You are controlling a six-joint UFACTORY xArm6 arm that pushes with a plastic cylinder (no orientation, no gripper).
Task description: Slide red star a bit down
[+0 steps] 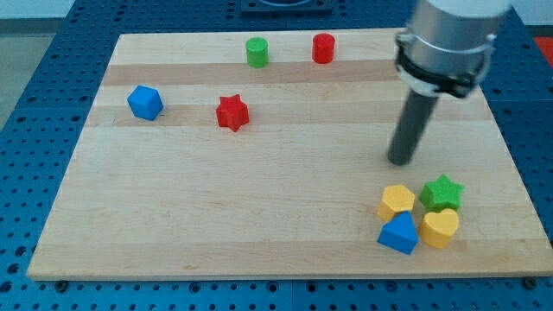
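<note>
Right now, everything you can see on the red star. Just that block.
The red star is a small, solid red block with a star outline and short rounded points, matte and plastic-looking. It lies flat on the wooden board, in the upper-left part of the view. Nothing touches it: the blue block sits apart toward the view's left, and the green cylinder is apart toward the view's top. My tip is far off toward the view's right, not in contact.
</note>
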